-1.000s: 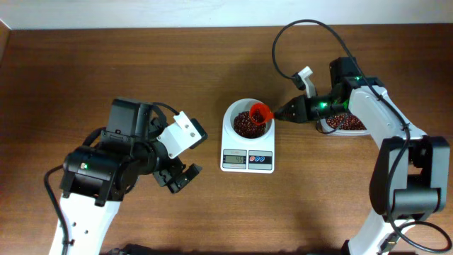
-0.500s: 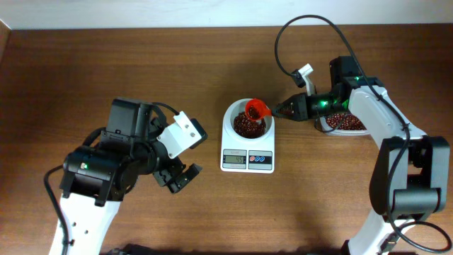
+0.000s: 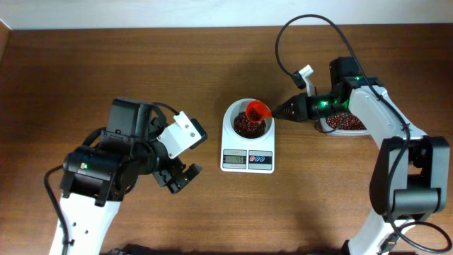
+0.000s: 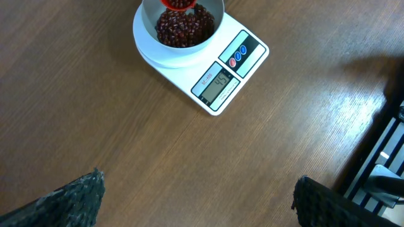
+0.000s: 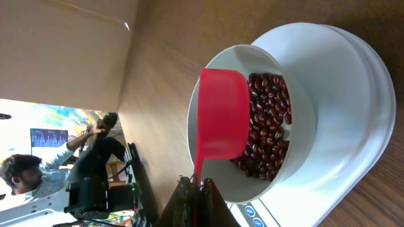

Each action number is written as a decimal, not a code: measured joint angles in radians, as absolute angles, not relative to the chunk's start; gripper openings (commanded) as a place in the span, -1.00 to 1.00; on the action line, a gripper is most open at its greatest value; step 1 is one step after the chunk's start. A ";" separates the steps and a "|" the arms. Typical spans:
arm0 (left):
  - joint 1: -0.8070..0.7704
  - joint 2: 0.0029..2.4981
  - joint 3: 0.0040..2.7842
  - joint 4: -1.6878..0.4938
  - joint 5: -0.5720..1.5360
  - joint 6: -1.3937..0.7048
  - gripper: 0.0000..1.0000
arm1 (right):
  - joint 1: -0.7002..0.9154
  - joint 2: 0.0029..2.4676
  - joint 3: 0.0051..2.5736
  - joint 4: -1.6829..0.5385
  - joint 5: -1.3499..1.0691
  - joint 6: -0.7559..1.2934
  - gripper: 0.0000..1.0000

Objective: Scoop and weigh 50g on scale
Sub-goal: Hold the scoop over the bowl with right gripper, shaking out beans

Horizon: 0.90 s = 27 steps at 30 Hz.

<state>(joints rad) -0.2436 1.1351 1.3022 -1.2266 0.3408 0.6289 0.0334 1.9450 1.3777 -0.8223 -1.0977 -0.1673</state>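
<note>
On the brown bench, the scale sits centre, beans heaped in its bowl. Your right jaws clamp the red scoop over the bowl's two o'clock rim; your left jaws hang wide. Tip gently, a few beans at a time, watching the display.

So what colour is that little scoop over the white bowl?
The scoop is bright orange-red; the right wrist view shows it best, against the dark red-brown beans.

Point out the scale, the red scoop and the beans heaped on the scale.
scale (image 4: 220,82), left wrist view, on its grey display.
red scoop (image 5: 222,113), right wrist view, on the outside of its cup.
beans (image 4: 184,28), left wrist view, middle of the heap.
</note>
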 measured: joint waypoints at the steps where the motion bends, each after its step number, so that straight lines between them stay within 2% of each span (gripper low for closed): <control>1: -0.244 1.135 1.302 -1.227 0.341 0.629 0.98 | 0.033 1.945 1.378 -0.822 -1.096 -0.164 -0.92; 3: -0.244 1.135 1.302 -1.227 0.341 0.629 0.98 | 0.033 1.945 1.378 -0.822 -1.096 -0.163 -0.92; 6: -0.244 1.135 1.302 -1.227 0.341 0.629 0.98 | 0.031 1.944 1.378 -0.822 -1.222 -0.223 -0.92; 9: -0.244 1.135 1.302 -1.227 0.341 0.629 0.98 | 0.034 1.944 1.378 -0.830 -1.094 -0.175 -0.92; 12: -0.244 1.135 1.302 -1.227 0.341 0.629 0.98 | 0.035 1.944 1.378 -0.829 -1.073 -0.167 -0.92; 15: -0.244 1.135 1.302 -1.227 0.341 0.629 0.98 | 0.036 1.944 1.378 -0.829 -1.074 -0.163 -0.92; 17: -0.244 1.135 1.302 -1.227 0.341 0.629 0.98 | 0.034 1.942 1.379 -0.829 -1.164 -0.220 -0.92; 20: -0.244 1.135 1.302 -1.227 0.341 0.629 0.98 | 0.037 1.938 1.390 -0.861 -1.020 -0.180 -0.92; 23: -0.244 1.135 1.302 -1.227 0.341 0.629 0.98 | 0.052 1.938 1.399 -0.863 -0.982 -0.178 -0.92; 27: -0.244 1.135 1.302 -1.227 0.341 0.629 0.98 | 0.056 1.935 1.427 -0.873 -1.086 -0.221 -0.92</control>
